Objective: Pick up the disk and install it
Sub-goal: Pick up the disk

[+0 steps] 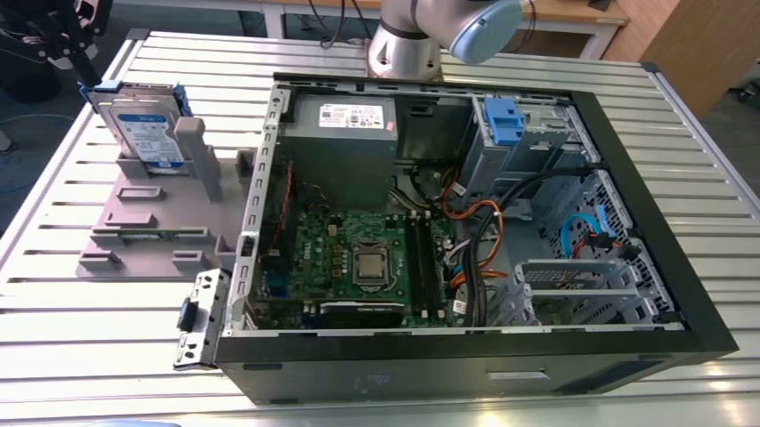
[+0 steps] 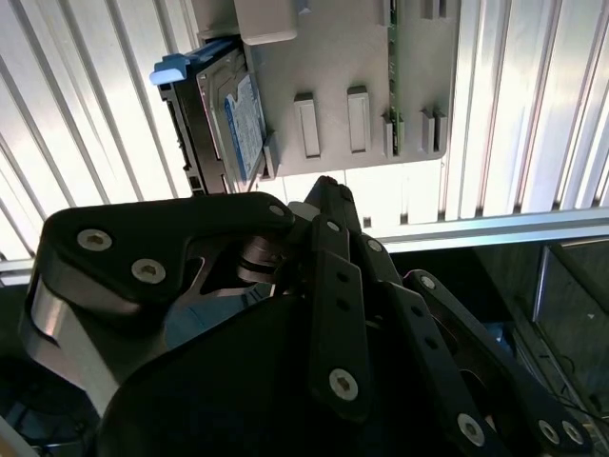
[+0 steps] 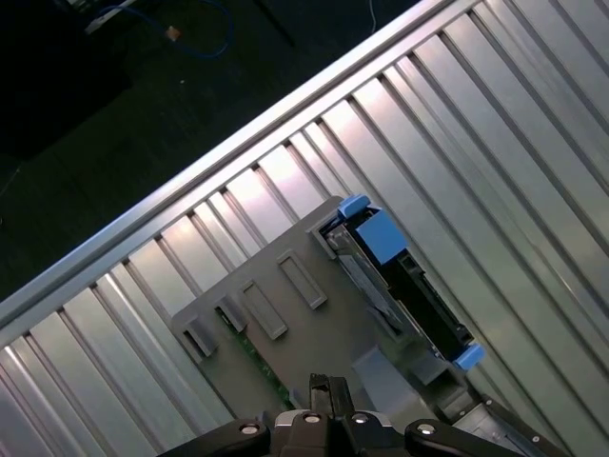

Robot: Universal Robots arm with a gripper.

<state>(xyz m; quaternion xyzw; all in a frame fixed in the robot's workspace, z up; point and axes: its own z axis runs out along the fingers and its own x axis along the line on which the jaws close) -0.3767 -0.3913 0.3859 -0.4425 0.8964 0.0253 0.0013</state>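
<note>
Disk (image 1: 142, 124) on edge in a grey holder (image 1: 142, 222), by the table's (image 1: 71, 302) corner, beside the open computer case (image 1: 416, 369). Silver body, white label with a blue band, blue bracket. Claw (image 2: 304, 214) apart from it; pressed together, holding nothing. Risk: a skewed grip may jam the disk in its slot or flex the bracket.
</note>
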